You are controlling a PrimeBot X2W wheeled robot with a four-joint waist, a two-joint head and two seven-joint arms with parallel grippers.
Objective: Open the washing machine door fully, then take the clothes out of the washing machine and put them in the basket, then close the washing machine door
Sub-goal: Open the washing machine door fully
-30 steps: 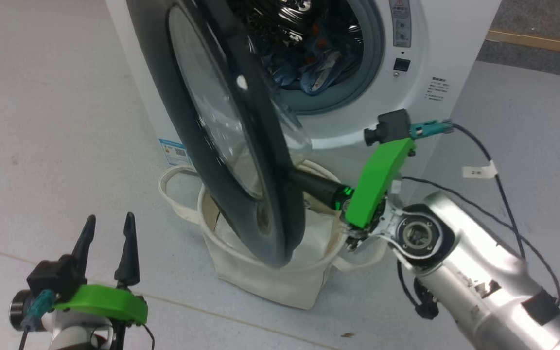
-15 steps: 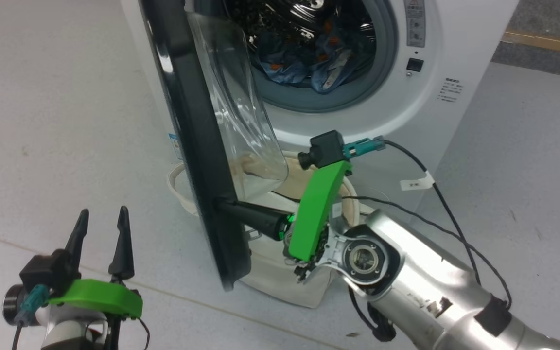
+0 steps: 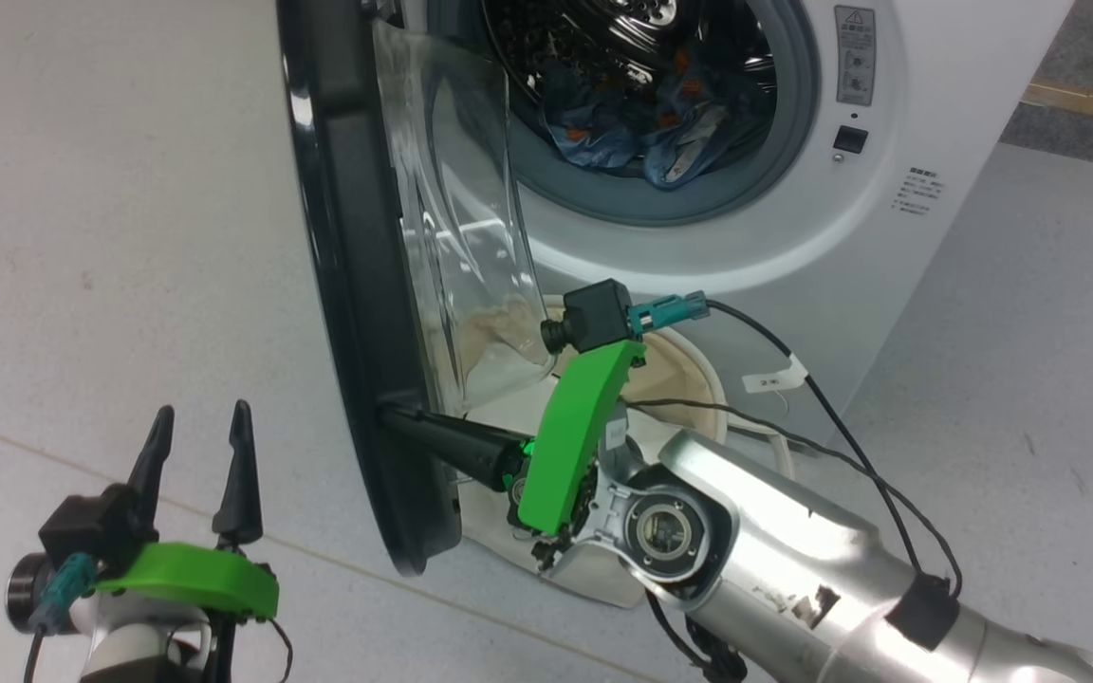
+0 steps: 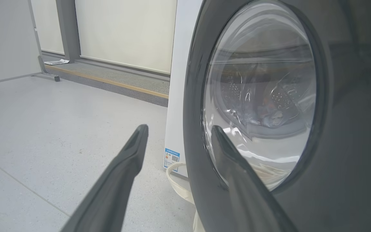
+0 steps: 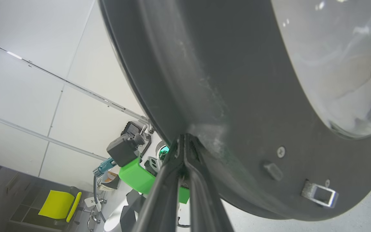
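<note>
Door-opening step, head and wrist views. The door [image 3: 338, 237] stands edge-on to the head camera, swung roughly square to the front of the machine [image 3: 888, 114], so it is judged not yet fully open. The right gripper [image 3: 390, 415] has its fingers pressed together with nothing between them, and their tips bear on the inner face of the door's black ring, above the latch. The left gripper [image 3: 203, 417] is spread wide and empty, on the outer side of the door. The clothes [image 3: 641, 133] lie in the drum [image 3: 603, 38], untouched. The basket [image 3: 679, 365] sits on the floor just before the machine, below the opening and partly behind the door's glass bowl.

Likely failures from here:
- The tips only push, with no hold on the door, so they may skid along the glossy ring or onto the glass, and the door could drift back.
- The left gripper lies in the door's probable swing path; the left wrist view shows the door close ahead of its fingers, so contact is possible.
- The right arm hangs over the basket, and its forearm or loose cable may nudge or catch the rim.
</note>
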